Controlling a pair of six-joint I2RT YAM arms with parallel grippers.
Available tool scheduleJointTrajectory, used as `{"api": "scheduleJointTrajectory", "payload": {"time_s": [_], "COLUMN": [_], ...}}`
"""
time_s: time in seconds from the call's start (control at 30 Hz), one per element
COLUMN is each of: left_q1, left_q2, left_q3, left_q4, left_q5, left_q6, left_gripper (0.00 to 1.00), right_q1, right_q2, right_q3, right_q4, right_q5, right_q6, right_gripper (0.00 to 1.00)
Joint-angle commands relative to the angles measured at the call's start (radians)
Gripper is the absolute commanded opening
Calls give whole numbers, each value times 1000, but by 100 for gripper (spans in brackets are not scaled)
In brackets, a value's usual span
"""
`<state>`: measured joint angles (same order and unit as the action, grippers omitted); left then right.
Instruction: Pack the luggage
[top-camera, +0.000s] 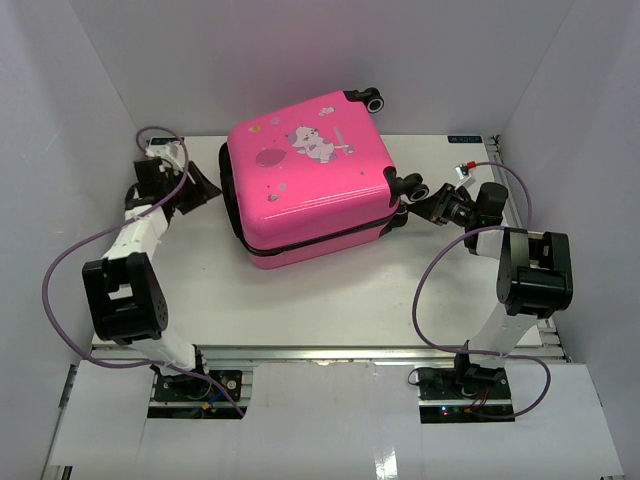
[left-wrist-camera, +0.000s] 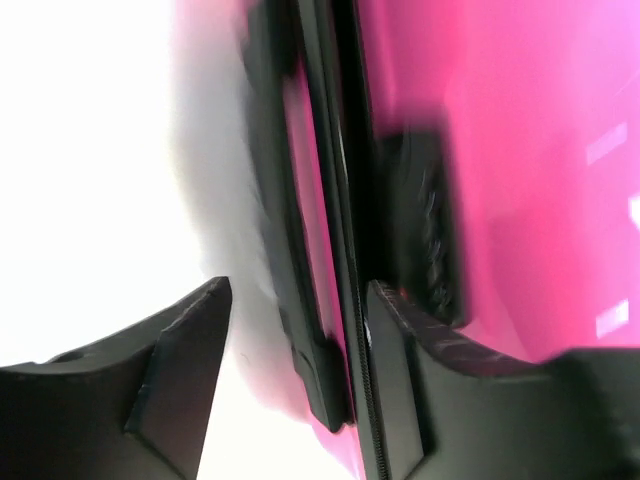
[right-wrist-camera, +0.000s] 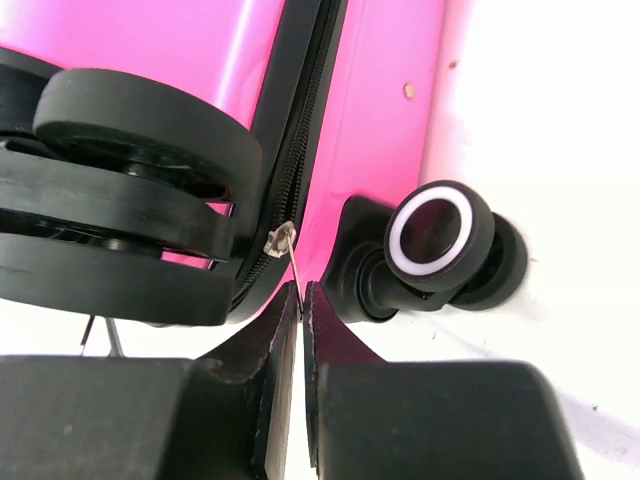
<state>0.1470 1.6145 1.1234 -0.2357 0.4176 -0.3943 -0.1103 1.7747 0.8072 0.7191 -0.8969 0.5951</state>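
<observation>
One pinch matters: my right end effector (right-wrist-camera: 301, 300) is clenched on the zipper pull (right-wrist-camera: 283, 240) beside a wheel (right-wrist-camera: 440, 235), likely to run the zipper. My left end effector (left-wrist-camera: 297, 292) gapes, released, just beside the luggage (top-camera: 305, 180), which lies flat mid-desk (top-camera: 330, 290).

I see the luggage (top-camera: 310, 180) lying flat on its broad side toward the back of the table (top-camera: 300, 300), turned at an angle with its wheeled end to the right. Its glossy hot-pink shell faces up, printed with a cartoon animal and a balloon (plus small marks I can't make out). The halves sit together, with black zipper trim (top-camera: 320, 238) along the seam. Black wheels (top-camera: 375, 100) stick out at the right corners. A small metal zipper pull (right-wrist-camera: 281, 240) sits on the track beside a white-ringed wheel (right-wrist-camera: 440, 237).
</observation>
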Motion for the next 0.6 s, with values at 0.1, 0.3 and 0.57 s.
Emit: {"api": "scheduleJointTrajectory", "payload": {"time_s": [0.1,0.3,0.57], "left_q1": [72,-27,-519], "left_q2": [-180,-225,-42], "left_q3": [184,215,563], "left_q4": [-4,-4,-167], "left_q5": [-81,-50,-247], "left_q6": [52,88,353], "left_gripper": [78,78,78], "right_q1": [-28,-22,37], "right_q2": [-19,-2,-6], "right_q3": [67,84,36], "right_q4": [2,32,54], "right_q5": [232,233,256], "right_q6": [-77,-73,-88], "right_gripper": [8,8,8]}}
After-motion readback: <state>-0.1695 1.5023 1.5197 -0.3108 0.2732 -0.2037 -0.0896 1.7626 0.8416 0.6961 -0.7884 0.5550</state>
